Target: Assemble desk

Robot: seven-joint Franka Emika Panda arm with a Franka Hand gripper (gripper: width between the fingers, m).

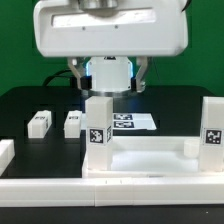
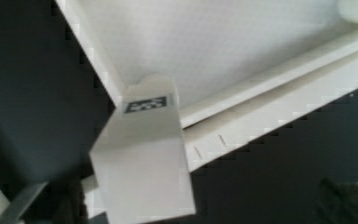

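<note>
White leg (image 1: pixel 98 125) upright on tabletop (image 1: pixel 150 162) corner; pincer (image 1: pixel 108 90) spread above; two loose legs (image 1: pixel 40 123) beside, marker board (image 1: pixel 132 122) behind.

Black table (image 1: pixel 30 100): leg block (image 1: pixel 39 122), second leg block (image 1: pixel 72 122) side by side; marker board (image 1: pixel 130 121) behind tabletop (image 1: pixel 140 165).

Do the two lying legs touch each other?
Apart. The exterior view shows black table between the lying leg on its left and the other lying leg.
</note>
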